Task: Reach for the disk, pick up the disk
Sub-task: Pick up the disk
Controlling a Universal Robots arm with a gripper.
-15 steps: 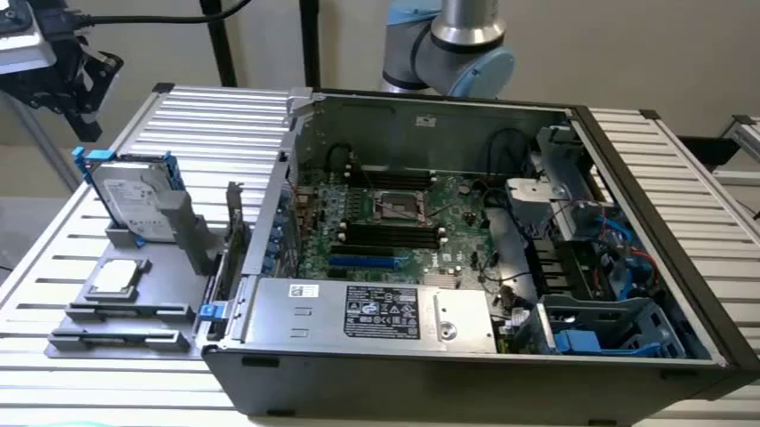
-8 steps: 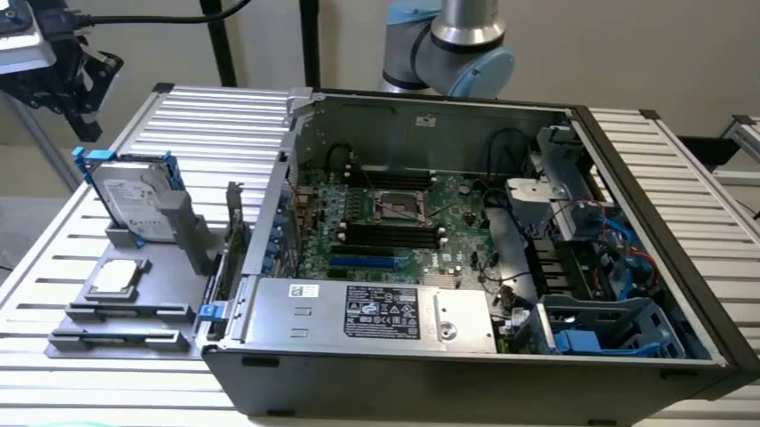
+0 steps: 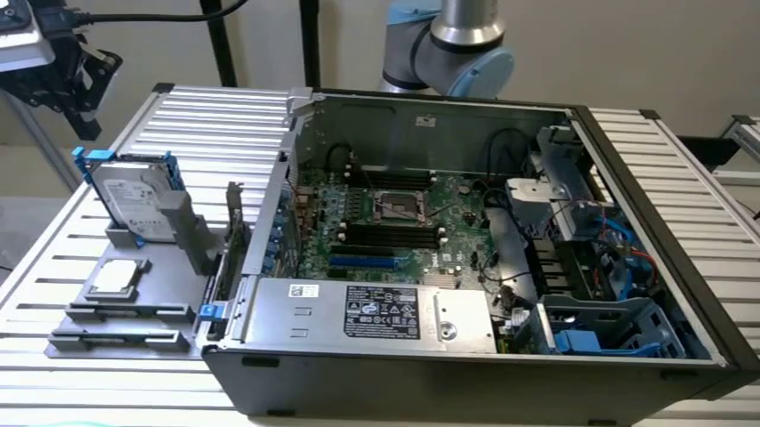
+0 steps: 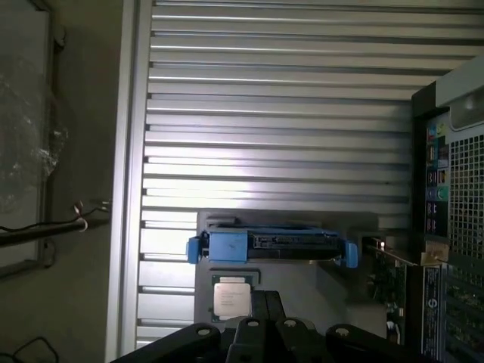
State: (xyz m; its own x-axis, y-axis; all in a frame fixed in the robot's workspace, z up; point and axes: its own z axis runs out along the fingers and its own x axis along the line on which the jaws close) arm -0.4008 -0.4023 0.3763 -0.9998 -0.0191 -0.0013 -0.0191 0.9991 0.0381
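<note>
Driving the arm remotely here, quick status. The disk (image 3: 128,197) is standing on edge in a grey holder (image 3: 184,222) on the slatted table (image 3: 214,116). It's just outside the open computer case (image 3: 475,267), off that case's side on the exterior view's left.

The gripper (image 3: 84,105) hangs up in the air on the same side of the case as the disk, well apart from both. Its fingers are pinched closed with nothing between them.

In the wrist view I'm looking down on the disk's top edge (image 4: 272,243), with the blue rails (image 4: 227,246) capping its ends. The CPU chip (image 4: 231,295) lies flat near the holder, also outside the case.

My take on doing this reach cleanly:
- The fingers need to spread well before the gripper gets low, since closed like this they'd just poke the top edge.
- I'd square the wrist so the pads meet the two flat faces of the disk, not the rail ends.
- I'd come straight down over the middle of that edge.
- A circuit card (image 3: 234,218) stands on edge between the holder and the case, so I'd keep drift toward the case to a minimum.
- Any lift should be straight up, I reckon, or the disk could bind in the holder.
</note>
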